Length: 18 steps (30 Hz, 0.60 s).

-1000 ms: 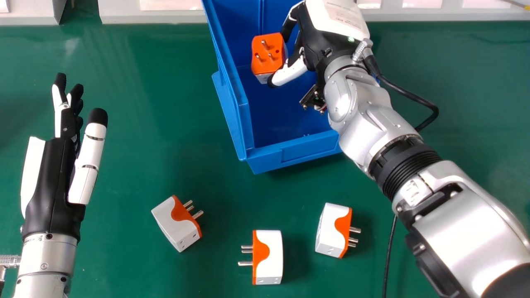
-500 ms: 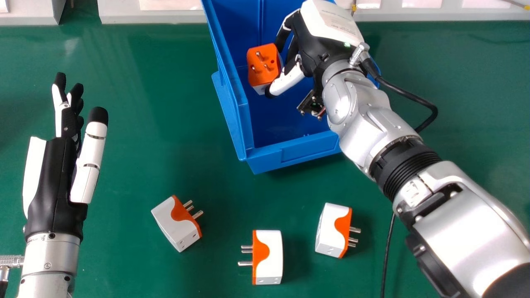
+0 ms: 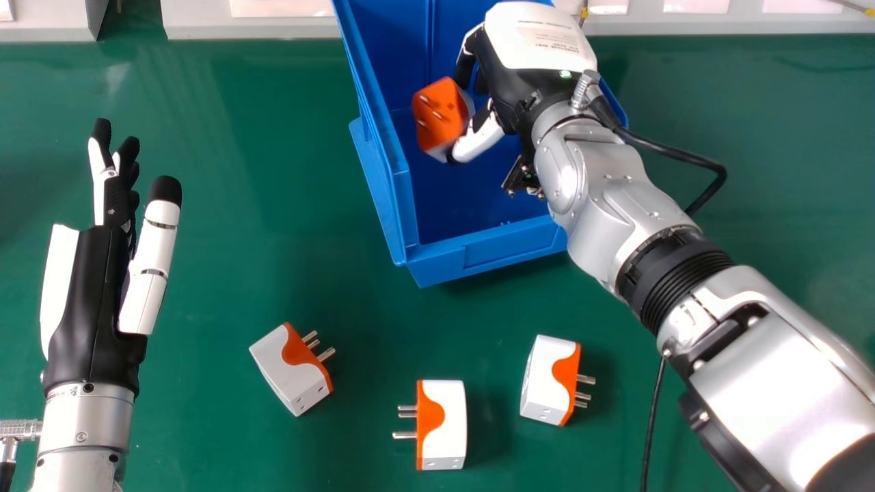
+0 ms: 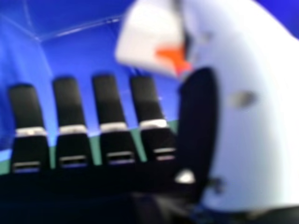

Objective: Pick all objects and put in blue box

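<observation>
Green counter (image 3: pixel 239 273): smooth and glossy, a pale reflection lying towards ten o'clock, soft shadows beside the loose adapters.
Far edge: off-white ledge (image 3: pixel 273 29) running from eleven round to one o'clock, with pale panels (image 3: pixel 284 8) set along it; that is all I can make out of the room.
Blue box (image 3: pixel 485 256): standing on the counter at twelve o'clock, slightly askew, its open top facing me.
Right hand (image 3: pixel 513 68): over the box, just past twelve; my fingers are curved and only partly opened, the thumb against the raised adapter (image 3: pixel 437 116). How firmly it is gripped, I cannot tell.
Raised adapter: orange pronged face tilted up towards my head camera, within the box's walls; blurred.
Loose adapters: white and orange, lying apart on the counter: the first adapter (image 3: pixel 294 369) between seven and eight o'clock, the second adapter (image 3: pixel 444 424) at six, the third adapter (image 3: pixel 550 379) near five.
Black cable (image 3: pixel 673 156): looping off my right wrist towards two.
Left hand (image 3: pixel 85 287): at nine o'clock, fingers extended, holding nothing.
</observation>
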Each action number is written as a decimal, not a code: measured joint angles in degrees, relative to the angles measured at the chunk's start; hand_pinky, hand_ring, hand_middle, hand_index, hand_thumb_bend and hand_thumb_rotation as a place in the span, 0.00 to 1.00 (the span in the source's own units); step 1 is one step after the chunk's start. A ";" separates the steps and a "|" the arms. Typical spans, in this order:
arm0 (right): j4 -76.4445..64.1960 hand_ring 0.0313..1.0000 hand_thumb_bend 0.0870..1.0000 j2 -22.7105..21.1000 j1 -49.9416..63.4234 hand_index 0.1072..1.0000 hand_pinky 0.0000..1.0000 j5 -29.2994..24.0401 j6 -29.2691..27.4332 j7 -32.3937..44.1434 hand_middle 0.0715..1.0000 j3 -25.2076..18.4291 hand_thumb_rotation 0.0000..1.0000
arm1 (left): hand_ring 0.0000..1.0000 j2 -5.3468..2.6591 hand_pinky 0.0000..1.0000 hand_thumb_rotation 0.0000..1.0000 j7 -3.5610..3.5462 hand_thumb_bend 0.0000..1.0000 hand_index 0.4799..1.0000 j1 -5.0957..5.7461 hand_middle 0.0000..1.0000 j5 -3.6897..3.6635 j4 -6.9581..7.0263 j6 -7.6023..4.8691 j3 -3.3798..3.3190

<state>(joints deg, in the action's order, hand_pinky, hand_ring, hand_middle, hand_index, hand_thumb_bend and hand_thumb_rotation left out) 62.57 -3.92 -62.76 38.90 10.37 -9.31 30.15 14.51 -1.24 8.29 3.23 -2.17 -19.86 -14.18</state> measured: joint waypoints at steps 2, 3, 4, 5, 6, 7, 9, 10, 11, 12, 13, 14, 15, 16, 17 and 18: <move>0.00 0.97 0.49 0.00 0.00 0.96 0.95 0.03 0.03 -0.01 0.97 0.05 0.31 | 1.00 0.00 1.00 1.00 0.01 0.41 1.00 -0.20 1.00 0.01 -0.19 -0.01 0.02; 0.00 0.97 0.49 0.00 0.00 0.97 0.96 0.04 0.03 -0.01 0.97 0.06 0.31 | 1.00 0.00 1.00 1.00 0.01 0.41 1.00 -0.27 1.00 0.01 -0.32 -0.01 0.02; 0.00 0.98 0.49 0.00 0.00 0.97 0.97 0.04 0.03 -0.03 0.98 0.07 0.31 | 1.00 0.00 1.00 1.00 0.01 0.41 1.00 -0.34 1.00 0.01 -0.47 -0.01 0.05; 0.00 0.98 0.49 0.00 0.00 0.98 0.98 0.05 0.03 -0.04 0.98 0.08 0.32 | 1.00 0.00 1.00 1.00 0.01 0.41 1.00 -0.37 1.00 0.01 -0.60 -0.01 0.07; 0.00 0.99 0.49 0.00 0.00 0.99 0.99 0.06 0.03 -0.08 0.99 0.09 0.32 | 1.00 0.00 1.00 1.00 0.01 0.41 1.00 -0.38 1.00 0.01 -0.68 -0.02 0.10; 0.00 0.99 0.50 0.00 0.01 0.99 0.99 0.08 0.03 -0.12 0.99 0.10 0.33 | 1.00 0.00 1.00 1.00 0.01 0.41 1.00 -0.39 1.00 0.01 -0.73 -0.02 0.12; -0.02 1.00 0.50 0.01 0.04 1.00 1.00 0.09 0.10 -0.28 1.00 0.15 0.33 | 1.00 0.00 1.00 1.00 0.01 0.41 1.00 -0.41 1.00 0.01 -0.75 -0.03 0.21; -0.04 1.00 0.50 0.01 0.06 1.00 1.00 0.09 0.13 -0.30 1.00 0.16 0.33 | 1.00 0.00 1.00 1.00 0.01 0.41 1.00 -0.43 1.00 0.01 -0.77 -0.03 0.24; -0.06 1.00 0.50 0.02 0.07 1.00 1.00 0.09 0.16 -0.30 1.00 0.17 0.33 | 1.00 0.00 1.00 1.00 0.01 0.41 1.00 -0.45 1.00 0.01 -0.79 -0.04 0.26; -0.09 1.00 0.50 0.02 0.09 1.00 1.00 0.09 0.18 -0.30 1.00 0.17 0.34 | 1.00 0.00 1.00 1.00 0.01 0.41 1.00 -0.46 1.00 0.00 -0.82 -0.04 0.27; -0.10 1.00 0.50 0.03 0.11 1.00 1.00 0.09 0.19 -0.30 1.00 0.17 0.34 | 1.00 0.00 1.00 1.00 0.01 0.42 1.00 -0.47 1.00 0.01 -0.84 -0.05 0.29; -0.12 1.00 0.50 0.04 0.13 1.00 1.00 0.09 0.21 -0.30 1.00 0.17 0.34 | 1.00 0.00 1.00 1.00 0.01 0.42 1.00 -0.47 1.00 0.01 -0.87 -0.05 0.30; -0.13 1.00 0.50 0.04 0.15 1.00 1.00 0.09 0.24 -0.30 1.00 0.17 0.34 | 1.00 0.00 1.00 1.00 0.01 0.42 1.00 -0.48 1.00 0.00 -0.89 -0.06 0.30; -0.15 1.00 0.50 0.04 0.17 1.00 1.00 0.09 0.25 -0.30 1.00 0.17 0.34 | 1.00 0.00 1.00 1.00 0.01 0.42 1.00 -0.49 1.00 0.00 -0.94 -0.07 0.31; -0.18 1.00 0.49 0.04 0.21 1.00 1.00 0.09 0.28 -0.30 1.00 0.17 0.34 | 1.00 0.00 1.00 1.00 0.01 0.42 1.00 -0.52 1.00 0.00 -1.00 -0.07 0.31; -0.27 1.00 0.49 0.04 0.27 1.00 1.00 0.09 0.32 -0.30 1.00 0.16 0.35 | 1.00 0.00 1.00 1.00 0.01 0.42 1.00 -0.55 1.00 0.00 -1.04 -0.08 0.31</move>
<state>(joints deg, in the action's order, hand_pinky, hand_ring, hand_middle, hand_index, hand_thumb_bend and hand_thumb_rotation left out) 62.31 -3.87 -62.49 38.99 10.70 -9.61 30.31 14.50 -1.23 7.74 3.23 -3.21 -19.94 -13.87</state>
